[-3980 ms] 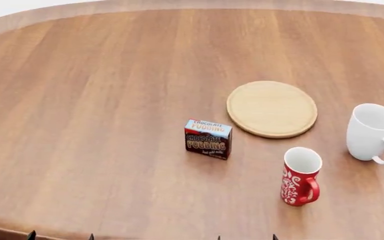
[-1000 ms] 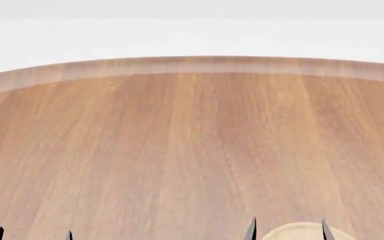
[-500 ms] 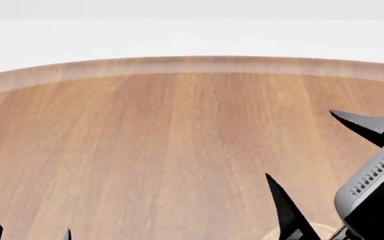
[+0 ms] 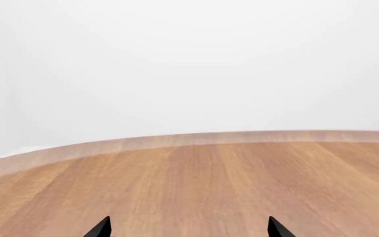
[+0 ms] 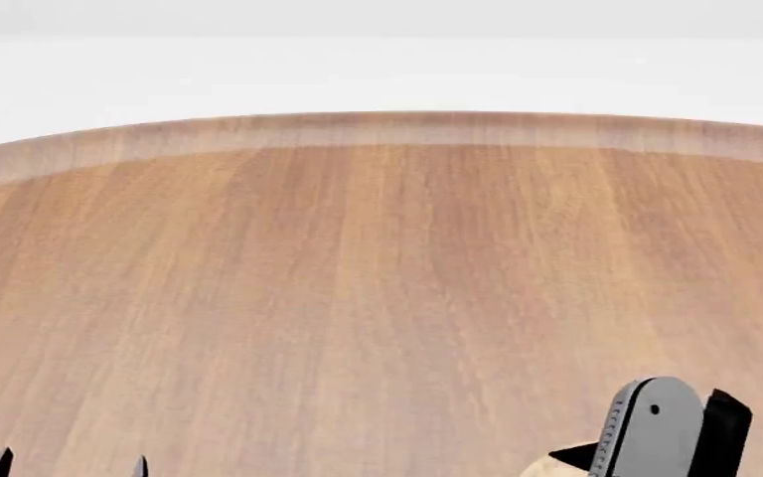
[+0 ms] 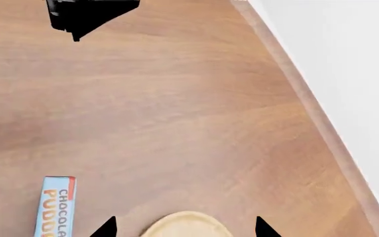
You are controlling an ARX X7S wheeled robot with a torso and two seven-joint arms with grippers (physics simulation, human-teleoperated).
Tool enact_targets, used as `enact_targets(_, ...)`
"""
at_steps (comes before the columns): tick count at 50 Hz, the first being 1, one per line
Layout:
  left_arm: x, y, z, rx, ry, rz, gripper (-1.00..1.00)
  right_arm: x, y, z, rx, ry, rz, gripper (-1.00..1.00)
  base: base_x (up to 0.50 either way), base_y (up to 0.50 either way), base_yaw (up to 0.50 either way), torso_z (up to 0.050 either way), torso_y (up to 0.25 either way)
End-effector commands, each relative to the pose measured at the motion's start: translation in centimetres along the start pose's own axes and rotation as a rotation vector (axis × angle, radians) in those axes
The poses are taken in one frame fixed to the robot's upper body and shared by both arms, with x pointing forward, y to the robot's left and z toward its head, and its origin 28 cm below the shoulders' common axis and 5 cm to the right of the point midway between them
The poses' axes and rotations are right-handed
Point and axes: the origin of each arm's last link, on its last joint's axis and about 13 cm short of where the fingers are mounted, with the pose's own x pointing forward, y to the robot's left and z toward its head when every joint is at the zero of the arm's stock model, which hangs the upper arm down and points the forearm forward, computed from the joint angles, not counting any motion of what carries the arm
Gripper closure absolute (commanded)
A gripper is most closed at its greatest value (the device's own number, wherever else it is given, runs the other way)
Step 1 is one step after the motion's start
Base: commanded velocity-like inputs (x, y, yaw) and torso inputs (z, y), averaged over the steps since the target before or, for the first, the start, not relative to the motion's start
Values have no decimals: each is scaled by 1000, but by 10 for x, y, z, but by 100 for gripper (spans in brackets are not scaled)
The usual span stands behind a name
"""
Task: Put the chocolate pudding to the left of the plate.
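While head view lacks it, chocolate pudding (image 6: 58, 206) beside plate (image 6: 187, 224) — right gripper (image 6: 183, 228) apart, empty.

We see a round wooden table (image 6: 176, 108); the chocolate pudding (image 6: 56, 207) and the plate (image 6: 186, 224) rest on it, apart, well inside its edge.

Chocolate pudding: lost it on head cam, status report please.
Both claws open, empty: left claw, right claw over the plate. Chocolate pudding on the table beside plate, ungrasped, visible on right wrist only. Nothing in the way.
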Motion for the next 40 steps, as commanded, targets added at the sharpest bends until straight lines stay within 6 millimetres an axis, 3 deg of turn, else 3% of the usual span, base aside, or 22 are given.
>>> enact_targets(1, 0, -2, -2, 8, 6, -7, -100, 41, 17, -25, 71, -9, 104, -100, 0, 0, 0, 0, 0)
enact_targets(18, -1, -3, -3, 17, 5, -13, -100, 84, 52, -50, 154, -51, 212, -100, 0, 0, 0, 0, 0)
enact_targets(32, 0, -4, -5, 18, 10, -16, -100, 91, 79, -47, 167, -96, 307, -100, 0, 0, 0, 0, 0)
enact_targets(40, -1, -4, -4, 16, 9, -15, -100, 92, 83, -53, 171, -79, 312, -100, 0, 0, 0, 0, 0)
